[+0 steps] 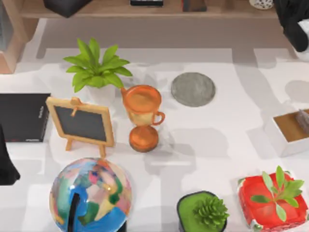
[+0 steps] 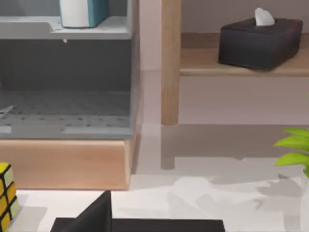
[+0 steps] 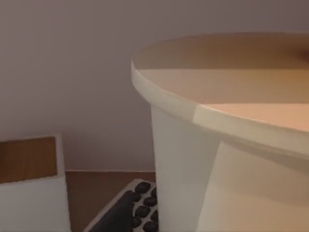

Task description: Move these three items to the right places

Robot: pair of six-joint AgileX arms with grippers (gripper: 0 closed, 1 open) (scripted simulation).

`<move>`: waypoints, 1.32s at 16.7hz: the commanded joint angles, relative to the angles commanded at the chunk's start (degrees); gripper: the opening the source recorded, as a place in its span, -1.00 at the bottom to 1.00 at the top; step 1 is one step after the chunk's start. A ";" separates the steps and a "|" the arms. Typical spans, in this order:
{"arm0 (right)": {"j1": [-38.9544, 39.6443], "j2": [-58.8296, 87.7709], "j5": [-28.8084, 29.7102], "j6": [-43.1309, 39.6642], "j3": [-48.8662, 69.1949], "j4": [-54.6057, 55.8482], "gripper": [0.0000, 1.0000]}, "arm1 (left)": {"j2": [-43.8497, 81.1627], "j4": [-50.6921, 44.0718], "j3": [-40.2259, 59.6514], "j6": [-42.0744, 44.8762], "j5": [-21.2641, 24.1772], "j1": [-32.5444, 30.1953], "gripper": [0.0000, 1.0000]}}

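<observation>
**Q:** Is any writing legible?

**A:** Very little. The black book carries small pale lettering along its spine, too small to read. The chalkboard is blank.

**Q:** Where are the parts, taking the orange trophy cup as landmark?

**A:** The grey coaster disc lies flat on the worktop, just right of the trophy and slightly behind it, with nothing on it. The chalkboard stands just left of the trophy, and the black book lies flat further left, at the worktop's edge. The leafy plant is behind and to the left, the globe in front and to the left. The white box is well to the right. The light-blue book stands on a grey cabinet shelf, in the left wrist view. A pale, tan-topped cup sits very close to the right wrist camera.

**Q:** How are the arms posed?

**A:** The left arm sits far left of the trophy, in front of the black book. The left end effector shows as a dark wedge above that book — whether wide or narrow, I cannot tell. The right end effector is raised far right of the trophy and behind it, near the wooden shelf. Whether it is open or holding anything cannot be told either.
</observation>
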 joint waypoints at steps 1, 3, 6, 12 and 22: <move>0.00 0.00 0.00 0.00 0.00 0.00 0.25 | 0.00 0.00 0.00 0.00 0.00 0.00 1.00; 0.00 0.00 0.00 0.00 0.00 0.00 -0.06 | 0.00 0.00 0.00 0.00 0.00 0.00 1.00; 0.00 0.00 0.00 0.00 0.00 0.00 -0.51 | 0.00 0.00 0.00 0.00 0.00 0.00 1.00; 0.00 0.00 0.00 0.00 0.00 0.00 -1.00 | 0.00 0.00 0.00 0.00 0.00 0.00 1.00; 0.87 -3.71 0.57 0.14 -4.17 0.80 -1.00 | 0.00 0.00 0.00 0.00 0.00 0.00 1.00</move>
